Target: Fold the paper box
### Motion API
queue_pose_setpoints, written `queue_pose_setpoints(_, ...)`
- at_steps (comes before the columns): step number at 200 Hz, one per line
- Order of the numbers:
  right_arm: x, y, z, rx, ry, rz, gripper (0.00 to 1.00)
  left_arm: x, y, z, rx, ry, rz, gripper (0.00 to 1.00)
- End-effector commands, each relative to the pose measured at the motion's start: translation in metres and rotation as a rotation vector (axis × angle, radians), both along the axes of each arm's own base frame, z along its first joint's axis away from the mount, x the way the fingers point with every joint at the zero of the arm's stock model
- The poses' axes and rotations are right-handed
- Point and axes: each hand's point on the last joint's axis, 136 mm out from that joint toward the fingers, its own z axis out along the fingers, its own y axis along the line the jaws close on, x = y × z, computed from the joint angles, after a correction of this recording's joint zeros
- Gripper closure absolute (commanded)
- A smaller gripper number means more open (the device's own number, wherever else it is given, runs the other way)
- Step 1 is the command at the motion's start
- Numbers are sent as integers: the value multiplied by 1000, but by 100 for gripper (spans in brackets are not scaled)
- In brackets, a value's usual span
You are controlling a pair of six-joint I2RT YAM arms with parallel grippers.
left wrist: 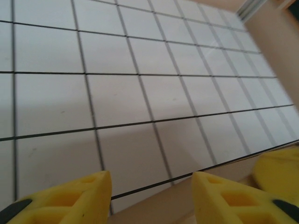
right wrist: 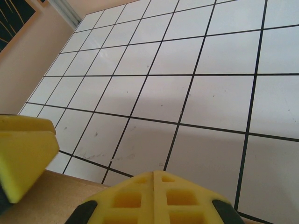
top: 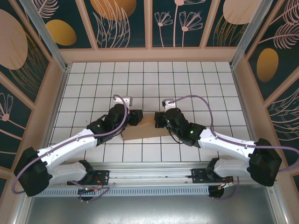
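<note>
The right fingers (right wrist: 128, 189), pressed together, sit bottom centre over the paper box (right wrist: 56, 201); the left fingers (left wrist: 70, 196) stand apart at its edge. Best press evenly along the crease.

Bright, even light falls from above, casting soft shadows on the tiled table (left wrist: 140, 93) just ahead of the yellow fingers (left wrist: 219, 196) (themselves in focus), with faint glare farther out.
</note>
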Motion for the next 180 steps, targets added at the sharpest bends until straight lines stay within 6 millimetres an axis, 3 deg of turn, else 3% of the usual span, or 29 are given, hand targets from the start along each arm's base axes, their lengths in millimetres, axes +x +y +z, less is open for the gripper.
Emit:
queue_pose_setpoints(1, -9, -7, -34, -86, 60, -3, 94, -4, 15, -12, 195, -41, 19, 52)
queue_pose_setpoints(33, -8, -7, -34, -84, 55, -9, 94, -14, 7, -23, 327, -90, 17, 51)
queue_pose_setpoints(57, -9, -8, -34, -87, 51, -14, 94, -16, 17, -31, 351, -112, 75, 50)
queue_pose_setpoints(99, -11, -10, -33, -92, 44, -12, 94, -21, 29, -67, 415, -104, 103, 50)
queue_pose_setpoints(124, -8, -12, -14, -90, 18, -11, 89, -23, 27, -82, 436, -80, 92, 50)
queue_pose_setpoints(156, 3, -42, 18, 6, 60, -19, 74, -25, 27, -83, 423, -72, 82, 51)
queue_pose_setpoints(180, 6, -72, 22, 44, 112, -19, 65, -27, 28, -81, 415, -70, 77, 51)
